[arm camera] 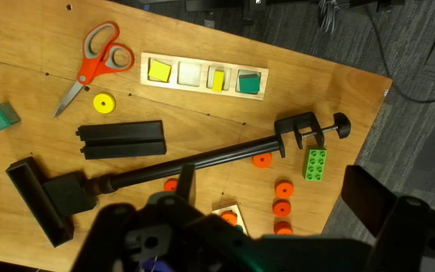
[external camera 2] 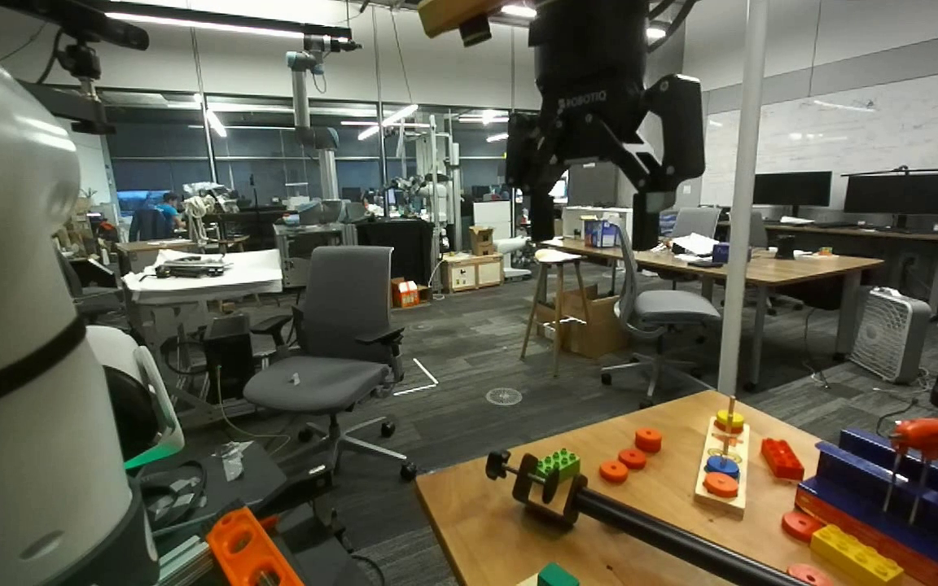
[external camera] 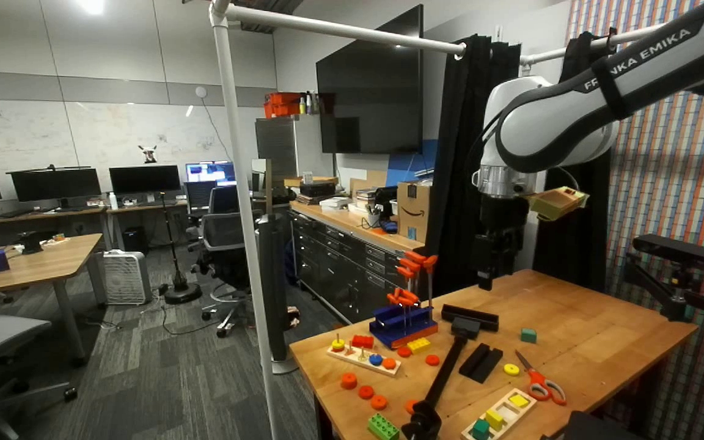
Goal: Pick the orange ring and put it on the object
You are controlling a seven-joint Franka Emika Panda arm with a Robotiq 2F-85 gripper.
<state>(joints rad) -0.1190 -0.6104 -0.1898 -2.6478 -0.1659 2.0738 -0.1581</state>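
Observation:
Several orange rings lie flat on the table. Three stand in a row near the table edge, including a ring [arm camera: 284,189] that also shows in both exterior views [external camera: 379,402] [external camera 2: 613,470]. Another ring [arm camera: 262,160] lies against the black pole. The wooden peg board [external camera: 352,359] [external camera 2: 720,506] bears a yellow ring [external camera 2: 729,420], a blue ring [external camera 2: 722,466] and an orange ring [external camera 2: 721,486], with thin upright pegs. Its end shows in the wrist view [arm camera: 235,209]; the rest is hidden behind my gripper. My gripper [external camera 2: 595,224] [arm camera: 276,189] is open and empty, high above the table.
A black pole with clamp [arm camera: 202,158] lies across the table. Around it are scissors [arm camera: 93,68], a block tray [arm camera: 187,88], a black grooved piece [arm camera: 123,139], a green brick [arm camera: 315,164] and a yellow ring [arm camera: 104,103]. A blue rack [external camera: 398,324] holds upright orange-handled tools.

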